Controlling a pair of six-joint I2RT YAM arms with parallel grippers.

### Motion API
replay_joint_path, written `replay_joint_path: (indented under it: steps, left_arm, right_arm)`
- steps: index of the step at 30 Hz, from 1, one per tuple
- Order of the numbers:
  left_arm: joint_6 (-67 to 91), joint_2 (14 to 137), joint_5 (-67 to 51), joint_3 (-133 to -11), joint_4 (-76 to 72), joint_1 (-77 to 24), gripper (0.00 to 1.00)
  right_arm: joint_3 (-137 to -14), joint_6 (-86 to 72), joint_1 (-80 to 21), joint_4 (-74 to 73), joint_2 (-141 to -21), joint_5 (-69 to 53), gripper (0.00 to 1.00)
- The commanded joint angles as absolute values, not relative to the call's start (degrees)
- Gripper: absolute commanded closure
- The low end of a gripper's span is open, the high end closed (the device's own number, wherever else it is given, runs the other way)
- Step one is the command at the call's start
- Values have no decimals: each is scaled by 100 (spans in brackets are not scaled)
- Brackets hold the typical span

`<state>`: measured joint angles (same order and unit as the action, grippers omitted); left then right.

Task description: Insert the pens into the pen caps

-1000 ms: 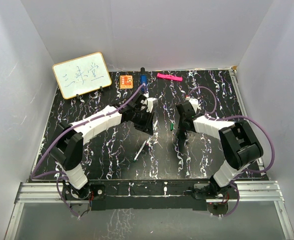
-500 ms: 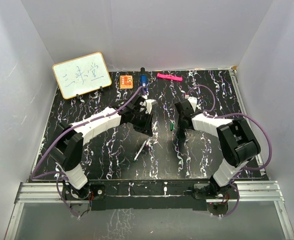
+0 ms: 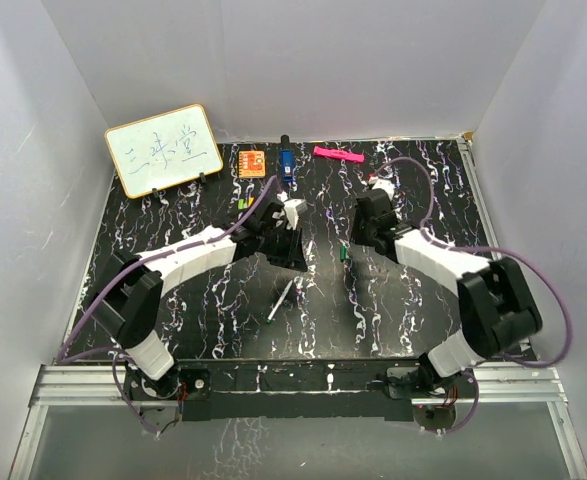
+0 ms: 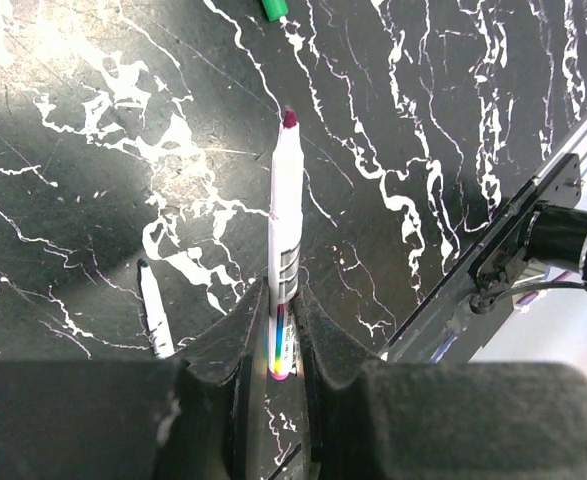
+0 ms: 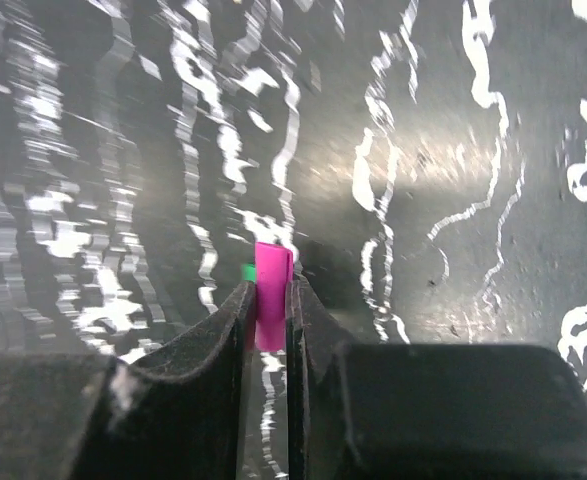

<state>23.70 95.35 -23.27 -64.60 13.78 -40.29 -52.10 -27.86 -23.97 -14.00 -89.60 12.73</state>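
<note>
Our left fingers [image 4: 231, 335] are clenched on a white-barrelled pen [image 4: 285, 225]. They pinch it near its back end, so most of the barrel and its dark red tip [image 4: 290, 118] stand free beyond them. Our right fingers [image 5: 231, 325] are clamped on a magenta cap [image 5: 271, 295], with only a short part showing past them. That view is smeared, and we cannot tell which way the cap's open end faces.

From above, both grasped things hang over the middle of the worktop [image 3: 153, 220], the pen to the left and the cap to the right, apart and not touching.

We judge three risks:
- **Grip on the pen:** with so long a free length, a slight tilt at the grip throws the tip well off line. It may then strike the cap's rim, not its mouth.
- **Grip on the cap:** if the push comes off-axis, the cap may slide back between our right fingers or twist out of them.
- **Cap direction:** if the closed end faces the pen, no push will seat it.

A second pen [image 3: 281, 298] and a green cap [image 3: 342, 254] lie on the worktop between the arms, and a low approach could knock them away
</note>
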Motion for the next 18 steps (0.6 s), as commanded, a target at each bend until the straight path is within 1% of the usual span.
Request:
replay_joint_path:
  steps: [1, 8, 11, 15, 18]
  left_arm:
    - [2842, 9055, -2476, -6072, 283, -3999, 100]
    - [3016, 8463, -2457, -4905, -1956, -4144, 100]
    - [2836, 8432, -2529, -4736, -2606, -4240, 100]
    - [3009, 8561, -2922, -4562, -3580, -4278, 100]
    - [3193, 8744, -3100, -4612, -3932, -4318, 100]
  right_arm:
    - [-5059, -2720, -2408, -70, -8014, 760, 100]
    - [-4009, -2767, -2415, 1990, -6902, -255, 100]
    - [-3610, -2817, -2416, 2774, -6574, -652, 100]
    - [-3236, -2817, -2408, 3549, -6324, -1121, 100]
    - [-2901, -2883, -2416, 4107, -6159, -1235, 100]
